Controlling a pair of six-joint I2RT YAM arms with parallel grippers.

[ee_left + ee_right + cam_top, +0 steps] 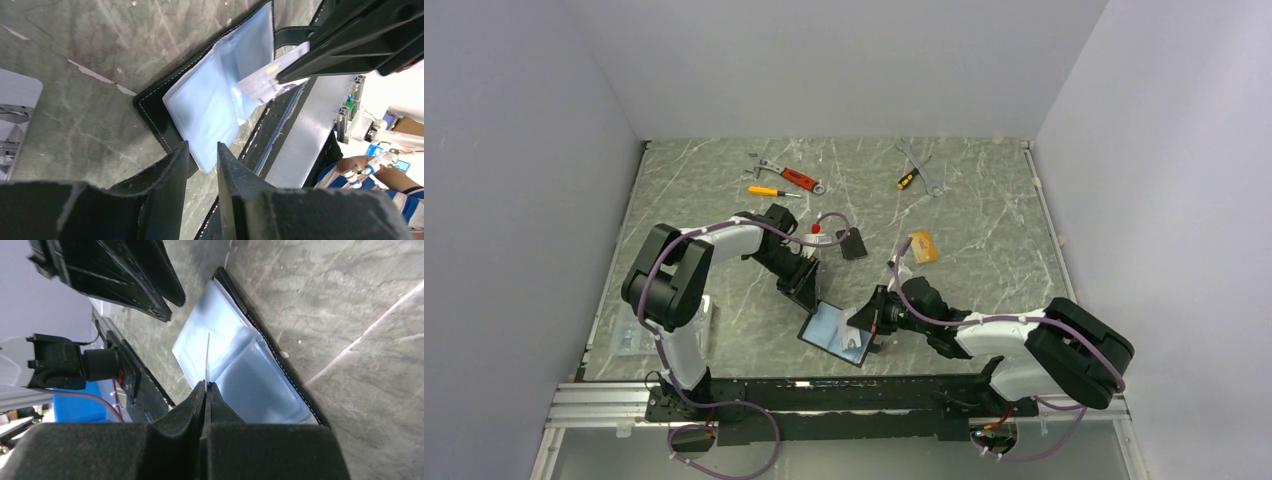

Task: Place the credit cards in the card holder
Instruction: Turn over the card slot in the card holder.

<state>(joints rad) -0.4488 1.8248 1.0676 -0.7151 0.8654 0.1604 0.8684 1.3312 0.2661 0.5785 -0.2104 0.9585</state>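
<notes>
Silver card (272,80), edge over open card holder (150,107)

"That desk (100,60) looks like smooth veined marble, faintly shiny."

"The card holder (152,112) looks like matt black leather with white stitching. Its clear plastic sleeves (205,110) are glossy, and so is the card (265,82)."

Top camera looks down on the card holder (832,333) from afar; both wrist cameras view it closely from opposite sides.
</notes>
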